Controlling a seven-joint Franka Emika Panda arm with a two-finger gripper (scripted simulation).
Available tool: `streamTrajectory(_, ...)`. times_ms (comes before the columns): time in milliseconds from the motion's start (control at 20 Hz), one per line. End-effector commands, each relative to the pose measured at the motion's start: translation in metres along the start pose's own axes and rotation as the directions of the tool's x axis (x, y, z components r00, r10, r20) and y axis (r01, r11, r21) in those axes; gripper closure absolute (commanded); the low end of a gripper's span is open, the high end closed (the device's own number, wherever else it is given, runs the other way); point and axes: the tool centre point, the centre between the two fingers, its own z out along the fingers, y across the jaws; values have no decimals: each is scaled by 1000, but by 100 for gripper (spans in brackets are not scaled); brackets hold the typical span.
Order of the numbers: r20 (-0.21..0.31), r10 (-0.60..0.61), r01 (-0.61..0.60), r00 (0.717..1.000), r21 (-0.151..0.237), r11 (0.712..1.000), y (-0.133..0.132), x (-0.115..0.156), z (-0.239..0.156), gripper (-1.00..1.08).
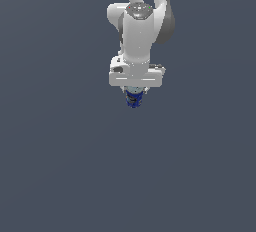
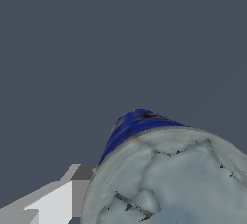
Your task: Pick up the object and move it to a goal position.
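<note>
The object (image 1: 133, 98) is a small blue can with a pale grey top, seen just under the white hand of the arm in the exterior view. My gripper (image 1: 133, 95) stands straight over it with the fingers down around its upper part, shut on it. In the wrist view the object (image 2: 169, 175) fills the near corner, its grey lid large and its blue side running away from the camera. One white and grey finger (image 2: 62, 196) lies against its side. The other finger is out of the picture. No goal marker shows in either view.
A plain dark grey-blue surface (image 1: 60, 166) fills both views around the arm. The white arm body (image 1: 140, 26) rises above the gripper toward the top of the exterior view.
</note>
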Motion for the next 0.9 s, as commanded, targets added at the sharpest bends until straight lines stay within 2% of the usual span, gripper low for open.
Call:
streamTrajectory(0,-3,0,0,1000,0,1000,-10,2,-27,108)
streamTrajectory(400,-3,0,0,1000,1,1000,-35,9,-92,108)
streamTrajectory(850,-3,0,0,1000,1,1000,-48,15,-125,108)
